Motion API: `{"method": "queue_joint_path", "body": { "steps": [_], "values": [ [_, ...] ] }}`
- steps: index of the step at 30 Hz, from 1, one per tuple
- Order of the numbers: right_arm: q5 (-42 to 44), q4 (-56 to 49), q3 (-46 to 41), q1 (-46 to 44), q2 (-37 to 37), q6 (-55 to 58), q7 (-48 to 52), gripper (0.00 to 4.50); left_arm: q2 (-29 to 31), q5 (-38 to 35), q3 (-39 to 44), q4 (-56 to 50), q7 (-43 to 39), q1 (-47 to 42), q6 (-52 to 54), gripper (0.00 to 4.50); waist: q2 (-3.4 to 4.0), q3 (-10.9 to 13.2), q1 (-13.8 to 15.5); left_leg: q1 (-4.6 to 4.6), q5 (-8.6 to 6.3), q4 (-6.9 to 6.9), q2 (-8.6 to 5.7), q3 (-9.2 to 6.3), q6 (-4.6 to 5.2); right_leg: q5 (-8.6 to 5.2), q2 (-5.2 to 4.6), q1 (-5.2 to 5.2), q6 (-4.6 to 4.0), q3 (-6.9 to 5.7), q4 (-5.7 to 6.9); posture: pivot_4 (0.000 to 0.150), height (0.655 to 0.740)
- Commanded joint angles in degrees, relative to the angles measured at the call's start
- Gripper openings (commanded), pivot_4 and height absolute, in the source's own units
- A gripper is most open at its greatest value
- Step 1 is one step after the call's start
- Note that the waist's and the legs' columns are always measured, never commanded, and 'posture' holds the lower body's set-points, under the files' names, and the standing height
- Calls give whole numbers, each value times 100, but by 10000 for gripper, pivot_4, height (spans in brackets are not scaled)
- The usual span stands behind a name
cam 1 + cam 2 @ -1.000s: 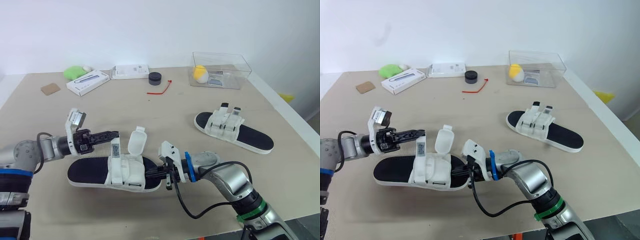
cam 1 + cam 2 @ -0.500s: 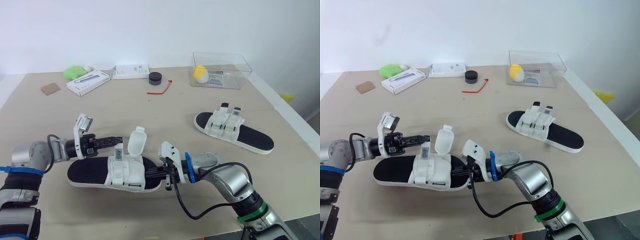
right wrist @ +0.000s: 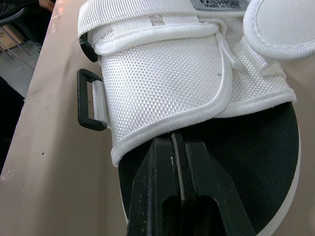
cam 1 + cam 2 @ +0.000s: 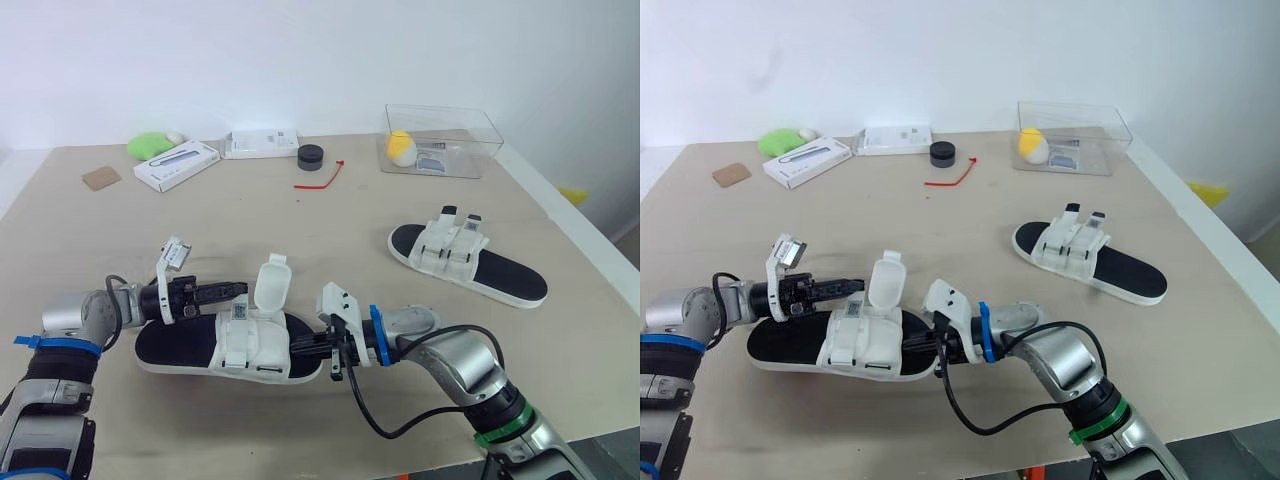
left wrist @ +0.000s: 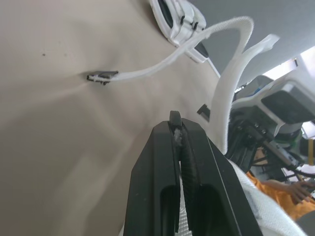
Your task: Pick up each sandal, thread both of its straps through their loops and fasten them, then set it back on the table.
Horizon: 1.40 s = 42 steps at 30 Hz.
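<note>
The near sandal [image 4: 180,346] lies at the front left of the table [image 4: 300,230], with the far sandal [image 4: 500,272] well apart to its right. The left gripper [image 5: 176,129] is pressed closed, seemingly pinching the near sandal's strap [image 4: 237,313]. The right gripper [image 3: 177,140] is closed too, its tips against the edge of that sandal's white upper.

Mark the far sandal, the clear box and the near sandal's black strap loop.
Black-soled sandal with white straps [image 4: 508,278], left eye view, bare sole.
Clear plastic box [image 4: 465,160], left eye view, front wall.
Black rectangular plastic loop [image 3: 80,101], right wrist view, outer bar.
</note>
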Motion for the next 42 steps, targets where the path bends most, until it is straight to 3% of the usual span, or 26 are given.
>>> {"method": "queue_joint_path", "body": {
  "steps": [1,14,23,34,37,42],
  "values": [
    [-9,-82,16,29,4,40,-56,0,-35,374,-67,234,-60,52,-338,879,3,-2,0,2,0,0,0,0,0,0,0,2,0,0,0,1500,7400],
    [2,-56,5,27,15,17,-80,0,42,875,-371,167,-447,229,-762,879,11,-6,-4,9,1,0,-1,1,2,2,2,4,-1,6,2,1500,7400],
    [-1,-40,7,20,24,-1,-70,0,49,698,-4,85,-334,78,-456,44684,11,-6,-9,5,-3,0,-1,2,5,-3,4,1,1,9,1,1500,7400],
    [5,-30,4,14,40,12,-81,0,-122,878,471,320,97,-334,-1194,44684,9,-5,-5,1,-3,0,0,-1,6,-2,4,-1,-1,4,1,1500,7400],
    [-2,-13,8,-1,45,1,-72,0,-235,1304,202,143,71,-354,-2001,44684,9,-5,1,-1,-3,0,0,-2,5,-2,4,-1,-1,3,1,1500,7400],
    [-9,17,23,-25,54,-32,-40,0,-649,2052,-142,705,176,-714,-3473,44684,7,-5,6,-2,-3,2,0,-2,6,0,4,0,-2,2,1,1500,7400]
  ]
}}
